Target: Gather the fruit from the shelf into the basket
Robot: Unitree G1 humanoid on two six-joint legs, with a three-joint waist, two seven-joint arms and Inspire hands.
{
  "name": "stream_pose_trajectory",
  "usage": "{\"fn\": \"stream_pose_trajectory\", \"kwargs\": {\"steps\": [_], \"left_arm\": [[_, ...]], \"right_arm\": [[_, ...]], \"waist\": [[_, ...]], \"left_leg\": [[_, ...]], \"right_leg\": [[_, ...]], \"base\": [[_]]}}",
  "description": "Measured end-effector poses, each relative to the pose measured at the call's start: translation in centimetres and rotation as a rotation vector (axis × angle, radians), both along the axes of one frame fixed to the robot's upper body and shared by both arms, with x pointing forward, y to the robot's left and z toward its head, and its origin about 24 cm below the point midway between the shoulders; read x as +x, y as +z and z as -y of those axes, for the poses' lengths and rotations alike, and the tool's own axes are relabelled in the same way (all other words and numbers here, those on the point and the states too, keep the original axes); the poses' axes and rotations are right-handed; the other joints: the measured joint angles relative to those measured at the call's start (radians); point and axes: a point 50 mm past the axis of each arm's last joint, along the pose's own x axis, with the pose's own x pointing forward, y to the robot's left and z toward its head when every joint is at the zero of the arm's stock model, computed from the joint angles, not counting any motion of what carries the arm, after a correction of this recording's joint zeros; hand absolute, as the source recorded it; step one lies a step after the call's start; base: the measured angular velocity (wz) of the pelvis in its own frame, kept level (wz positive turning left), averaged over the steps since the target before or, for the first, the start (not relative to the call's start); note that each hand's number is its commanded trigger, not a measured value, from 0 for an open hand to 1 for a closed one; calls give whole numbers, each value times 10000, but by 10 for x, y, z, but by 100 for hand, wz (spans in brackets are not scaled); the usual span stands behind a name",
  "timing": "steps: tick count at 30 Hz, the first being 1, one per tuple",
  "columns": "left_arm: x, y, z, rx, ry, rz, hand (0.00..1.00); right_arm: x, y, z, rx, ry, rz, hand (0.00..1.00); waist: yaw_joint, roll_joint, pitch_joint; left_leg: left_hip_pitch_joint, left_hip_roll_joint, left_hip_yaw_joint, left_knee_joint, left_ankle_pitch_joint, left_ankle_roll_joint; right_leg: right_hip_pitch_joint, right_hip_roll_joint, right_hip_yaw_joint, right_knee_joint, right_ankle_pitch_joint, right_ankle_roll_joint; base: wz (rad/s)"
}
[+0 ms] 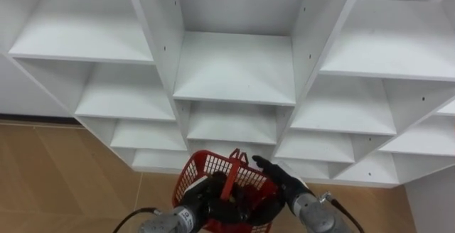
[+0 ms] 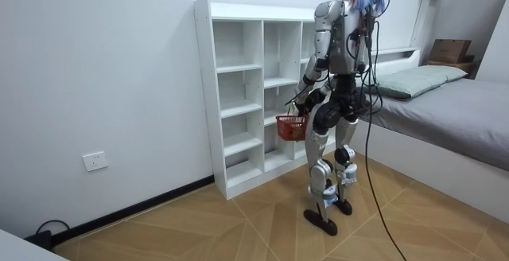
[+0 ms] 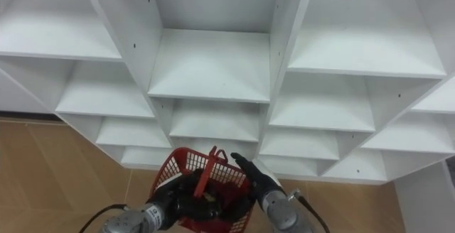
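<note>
Robot stands on wood floor (image 1: 64, 169) close before white closet (image 1: 234, 69), red basket (image 1: 197, 170) held low in front of its middle, handle upright. Left hand (image 1: 202, 199) has fingers curled round the basket's left rim. Right hand (image 1: 283, 182) lies at the right rim, fingers stretched out, gripping nothing; basket's contents too dark to make out.

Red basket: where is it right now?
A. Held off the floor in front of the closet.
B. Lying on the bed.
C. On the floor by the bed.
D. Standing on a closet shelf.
A: the red basket sits between the left robot hand and right robot hand, above the floor, facing the white closet.
</note>
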Motion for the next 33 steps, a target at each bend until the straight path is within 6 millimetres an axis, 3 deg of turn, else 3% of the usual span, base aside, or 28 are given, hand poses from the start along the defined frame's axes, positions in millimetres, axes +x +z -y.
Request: {"fn": "stream_pose_trajectory", "kwargs": {"steps": [10, 14, 19, 24, 33], "left_arm": [[-3, -3, -8, 324, 477, -98, 100], [-8, -8, -20, 1177, 711, -87, 100], [-25, -21, -43, 2946, 733, -457, 100], [-48, -31, -70, 4160, 1636, -988, 100], [-78, -39, -99, 5924, 2391, -1538, 100]], "right_arm": [[-1, 0, 1, 327, -260, -158, 0], [-11, -7, 7, 291, -457, -531, 0], [-30, -17, 13, 523, -1022, -1133, 0], [-48, -24, 34, 554, -2147, -1518, 0], [-76, -30, 66, 203, -3860, -1749, 0]], "waist": [[-1, 9, -20], [-2, -73, -152], [-116, -228, -190], [-324, -392, -274], [-528, -174, -143]], "left_leg": [[186, -24, -239, -24, 0, 0], [224, -29, -253, -50, 1, 1], [709, -43, -211, -407, 69, -3], [942, -23, -218, -577, 66, -5], [1418, -47, -190, -987, 65, -3]], "right_leg": [[308, -6, -236, -39, -20, 23], [338, -25, -214, -33, -24, 30], [632, -15, -63, -72, -67, 59], [1027, 101, -10, -505, 17, 105], [1244, 169, 80, -570, 9, 139]], "base": [[7], [1], [-6], [0], [-4]]}}
